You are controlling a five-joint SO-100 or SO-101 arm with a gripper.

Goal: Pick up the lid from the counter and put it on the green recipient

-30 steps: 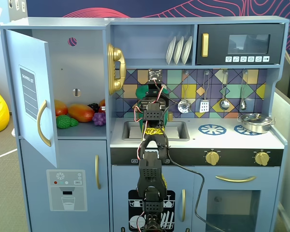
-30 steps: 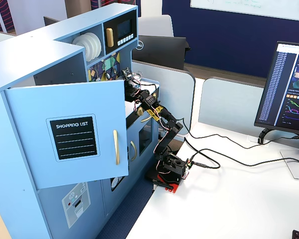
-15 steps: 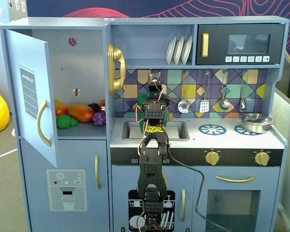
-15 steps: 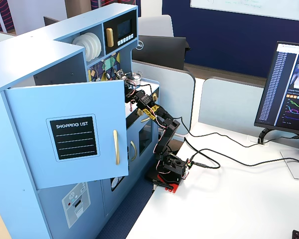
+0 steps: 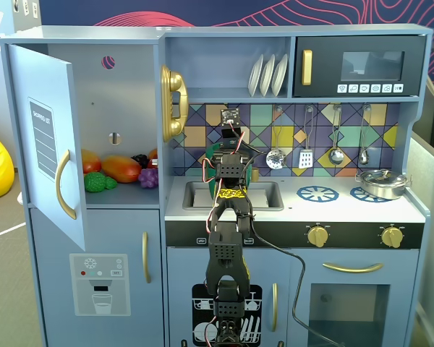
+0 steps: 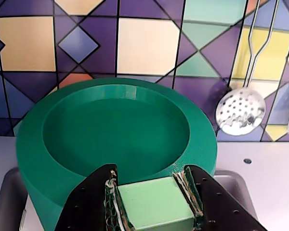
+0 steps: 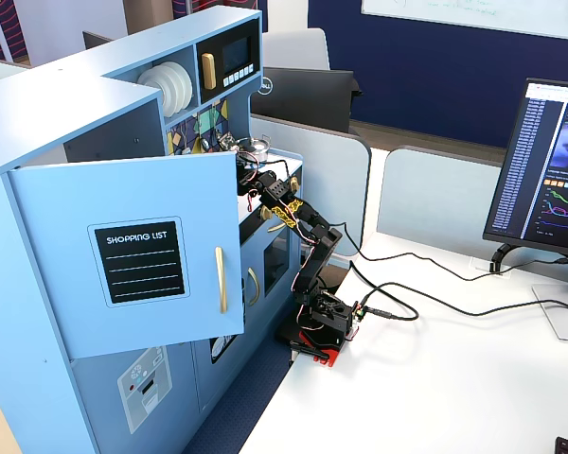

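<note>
Wrist view: gripper [image 6: 156,204] at bottom centre, its two black fingers [image 6: 89,204] clamped on the pale-green square knob of the lid [image 6: 155,202]; only the knob shows, the disc is hidden below the frame edge; the lid is thus held in the claw, up off the counter; pot [image 6: 111,139] fills the middle of the frame, dark green, open mouth facing the camera, directly behind and just past the knob; whether lid and pot touch cannot be told; slotted ladle [image 6: 241,111] hangs at right against the tiled backsplash [image 6: 144,43]; sink [image 6: 7,202] edge at lower left.

Fixed view, front: arm [image 5: 228,238] rises at centre bottom and reaches over the sink [image 5: 264,195]; steel pan [image 5: 380,182] on the burner at right; fridge door [image 5: 47,144] open at left, toy fruit [image 5: 119,168] on the shelf inside.

Fixed view, side: arm [image 7: 303,246] at centre, base on the white table [image 7: 435,378]; the door hides part of the counter.
</note>
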